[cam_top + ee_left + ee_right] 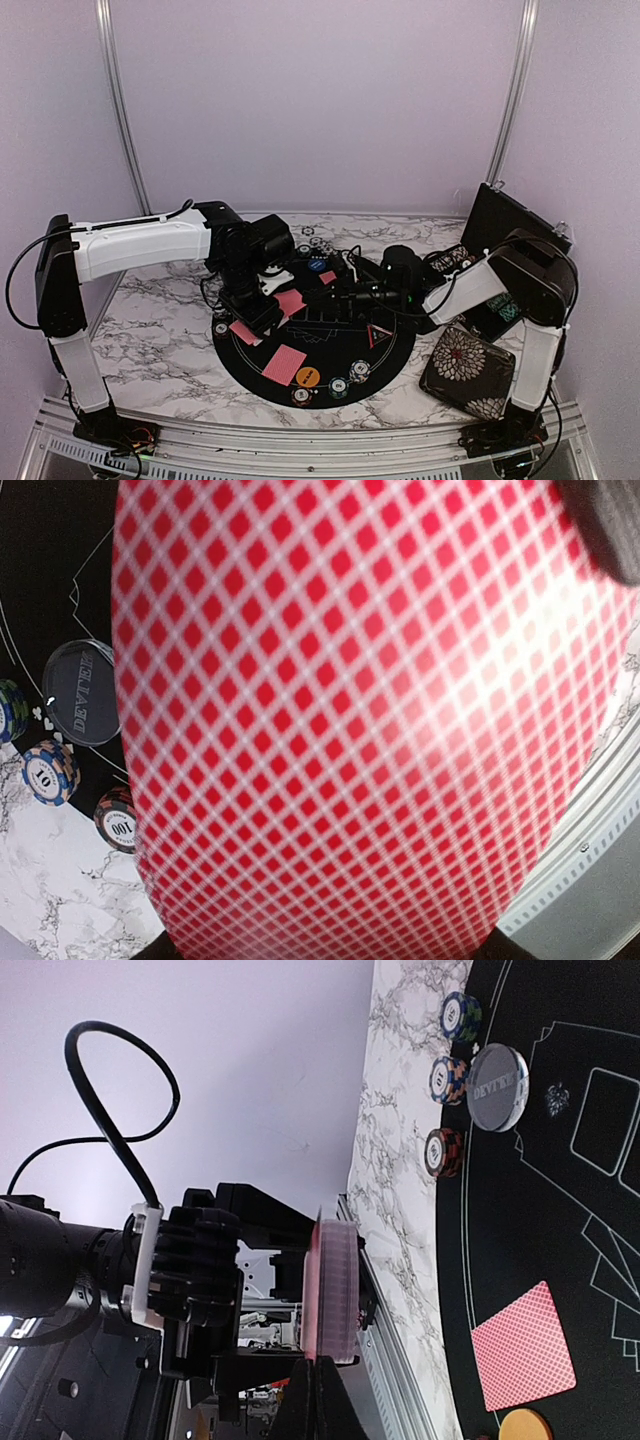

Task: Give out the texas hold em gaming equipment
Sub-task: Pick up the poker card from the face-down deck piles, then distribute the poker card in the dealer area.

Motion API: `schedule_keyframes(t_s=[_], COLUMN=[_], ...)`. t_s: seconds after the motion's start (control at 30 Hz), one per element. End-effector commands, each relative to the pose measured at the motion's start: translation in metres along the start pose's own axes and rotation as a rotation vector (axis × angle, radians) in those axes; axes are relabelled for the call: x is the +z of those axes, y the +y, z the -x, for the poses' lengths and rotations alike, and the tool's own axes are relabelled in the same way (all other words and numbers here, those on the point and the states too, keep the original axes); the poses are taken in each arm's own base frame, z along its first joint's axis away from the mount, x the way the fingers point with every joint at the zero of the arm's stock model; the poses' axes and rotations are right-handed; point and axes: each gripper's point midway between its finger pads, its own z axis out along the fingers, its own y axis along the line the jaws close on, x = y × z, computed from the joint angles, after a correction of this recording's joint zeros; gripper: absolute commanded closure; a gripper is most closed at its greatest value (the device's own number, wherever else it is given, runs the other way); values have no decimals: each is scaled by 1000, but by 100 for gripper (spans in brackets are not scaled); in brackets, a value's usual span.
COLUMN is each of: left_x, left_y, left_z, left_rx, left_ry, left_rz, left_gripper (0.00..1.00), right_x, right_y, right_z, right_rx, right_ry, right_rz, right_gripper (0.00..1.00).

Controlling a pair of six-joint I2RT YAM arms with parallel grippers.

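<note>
Dealing step: pink-red-backed deck of playing cards [335, 1290] is clamped edgewise in the left pincer [266, 305], above the left part of the round black felt mat [345, 355] on the marble table [150, 320]. Right pincer [318, 1375] is fully closed, tips at the deck's edge; cannot tell if a card is pinched. One loose face-down card [285, 363] lies towards the table's near edge. To do well: peel one card only, draw flat along the deck face, left grip steady.
</note>
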Motion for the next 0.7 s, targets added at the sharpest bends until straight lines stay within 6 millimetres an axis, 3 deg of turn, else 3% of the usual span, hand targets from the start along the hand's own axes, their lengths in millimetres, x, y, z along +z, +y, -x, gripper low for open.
schedule_keyframes(t_s=[0.0, 0.33, 0.67], left_x=[-17, -18, -18], left_y=[4, 6, 10], left_z=[-1, -3, -8], left_rx=[-6, -16, -31], left_ry=[-27, -28, -28], left_rz=[11, 12, 11], left_gripper=[55, 55, 55], right_x=[-11, -23, -40], right_y=[20, 25, 15], right_z=[8, 15, 30], right_rx=[-50, -48, -44], right_ry=[-15, -37, -78], right_rz=[31, 38, 3], right_gripper=[100, 100, 100])
